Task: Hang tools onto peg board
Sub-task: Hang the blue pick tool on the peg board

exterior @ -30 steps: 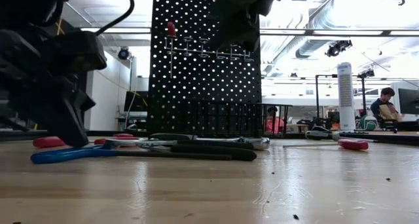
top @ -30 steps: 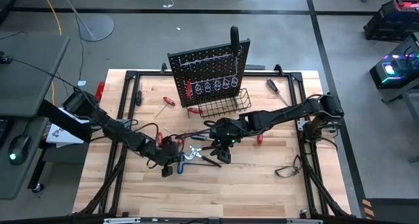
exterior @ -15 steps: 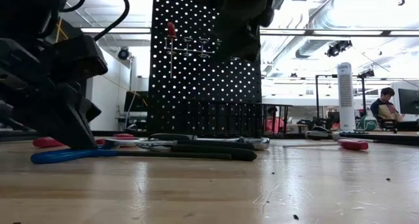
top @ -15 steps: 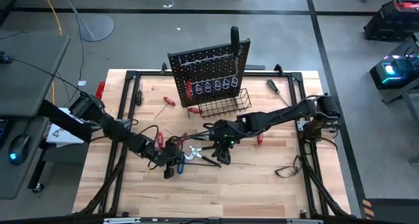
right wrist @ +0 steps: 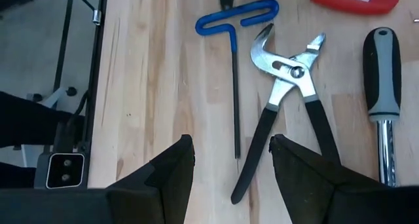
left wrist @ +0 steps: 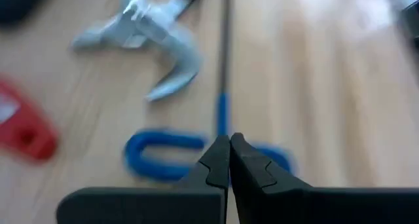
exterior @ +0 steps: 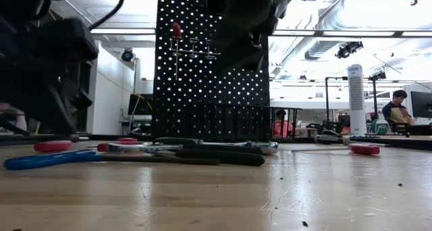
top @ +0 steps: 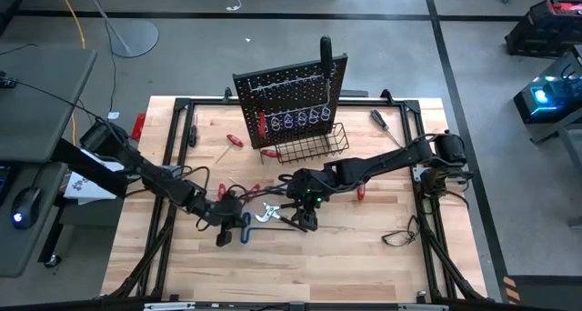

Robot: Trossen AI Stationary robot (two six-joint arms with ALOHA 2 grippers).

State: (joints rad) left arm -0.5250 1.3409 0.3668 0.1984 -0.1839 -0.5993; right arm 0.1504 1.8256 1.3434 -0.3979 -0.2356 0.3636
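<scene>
A blue T-shaped hex key (top: 245,225) lies flat on the wooden table, beside silver pliers (top: 270,211) with black handles. My left gripper (top: 222,237) is shut, and its tips (left wrist: 229,144) stand over the middle of the key's blue handle (left wrist: 156,156). My right gripper (top: 309,222) hangs open above the table, over the pliers' handles (right wrist: 288,139) and the far end of the key's shaft (right wrist: 236,139), touching nothing. The black peg board (top: 289,97) stands upright at the back, with a red-handled screwdriver (exterior: 176,32) hanging on it. My left gripper's shut fingertips (left wrist: 219,160) come slanting down over the middle of the hex key's blue handle (left wrist: 262,155), which lies flat on the table. The fingers themselves hide the spot, so I cannot tell whether they touch the handle.
A black and grey screwdriver (right wrist: 382,67) lies next to the pliers. Red-handled screwdrivers (top: 234,140) lie loose before the board, whose wire basket (top: 316,144) juts forward. A pair of black-framed glasses lies at the near right. People (exterior: 398,109) sit in the room behind.
My left gripper has gone toward the table's left edge and risen a little, staying shut. The blue hex key has slid along the table toward the left edge with it, still flat. My right gripper has sunk a little toward the pliers, still open.
</scene>
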